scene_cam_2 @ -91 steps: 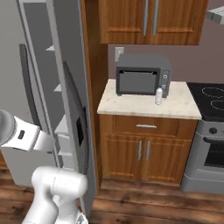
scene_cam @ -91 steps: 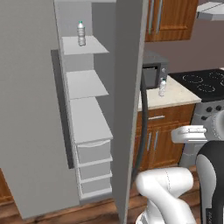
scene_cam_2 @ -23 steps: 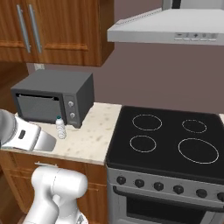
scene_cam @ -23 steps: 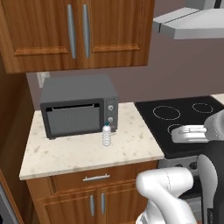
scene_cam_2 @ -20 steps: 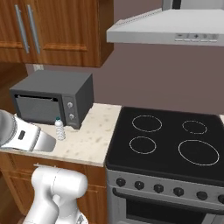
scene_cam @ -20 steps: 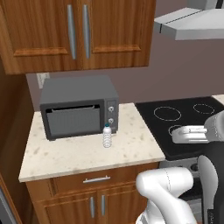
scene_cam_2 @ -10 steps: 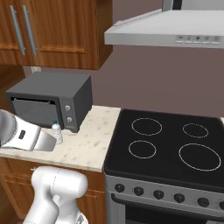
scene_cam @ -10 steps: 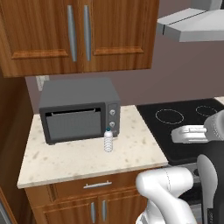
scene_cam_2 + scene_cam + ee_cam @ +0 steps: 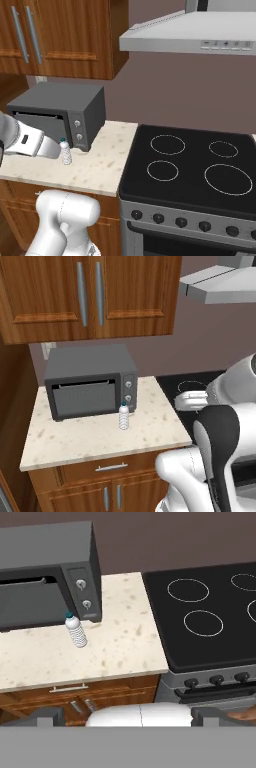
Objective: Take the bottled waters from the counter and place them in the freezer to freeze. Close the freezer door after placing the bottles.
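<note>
1 bottled water (image 9: 123, 416) stands upright on the counter (image 9: 90, 438), just in front of the right front corner of the grey toaster oven (image 9: 89, 382), near its 2 knobs; its long axis is vertical, teal cap on top; the gripper (image 9: 128, 716) is held back from the counter with its jaws spread wide and nothing between them, its 2 dark tips at the bottom of the hand view; from the jaws the bottle lies ahead, below and off to the left, well apart; judging by this, the coming move calls for a reach forward and down to bring the open jaws level with the bottle's ribbed body from the side; the black stovetop (image 9: 190, 165) lies to the right of the counter.
</note>
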Motion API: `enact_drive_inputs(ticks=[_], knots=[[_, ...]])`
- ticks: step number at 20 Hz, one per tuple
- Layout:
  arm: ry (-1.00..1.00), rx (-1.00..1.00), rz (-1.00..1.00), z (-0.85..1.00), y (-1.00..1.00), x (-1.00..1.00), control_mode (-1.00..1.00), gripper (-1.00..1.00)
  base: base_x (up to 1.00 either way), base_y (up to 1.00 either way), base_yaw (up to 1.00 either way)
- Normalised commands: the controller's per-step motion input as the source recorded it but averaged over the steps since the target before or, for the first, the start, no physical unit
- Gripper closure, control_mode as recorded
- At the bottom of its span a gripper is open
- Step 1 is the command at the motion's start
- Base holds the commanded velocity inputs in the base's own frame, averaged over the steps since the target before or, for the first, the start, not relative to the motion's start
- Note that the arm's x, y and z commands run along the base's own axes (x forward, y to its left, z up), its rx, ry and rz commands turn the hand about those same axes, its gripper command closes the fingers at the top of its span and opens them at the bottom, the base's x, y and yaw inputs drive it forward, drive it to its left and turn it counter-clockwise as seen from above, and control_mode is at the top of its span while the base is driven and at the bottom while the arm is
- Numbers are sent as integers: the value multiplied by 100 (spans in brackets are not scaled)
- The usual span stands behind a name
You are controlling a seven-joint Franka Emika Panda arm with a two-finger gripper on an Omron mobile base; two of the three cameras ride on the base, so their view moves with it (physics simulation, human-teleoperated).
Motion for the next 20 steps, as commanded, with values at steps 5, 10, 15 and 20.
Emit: enact_drive_inputs(ticks=[5, 10, 15, 20], knots=[[-8, -3, -7, -39, 57, 51, -100, -100, 0, 0, 0], [-17, -17, -3, -34, 53, 52, -100, -100, 0, 0, 0], [-9, -9, -2, -42, 41, 31, -100, -100, 0, 0, 0], [-2, 0, -12, -62, 24, 28, -100, -100, 0, 0, 0]])
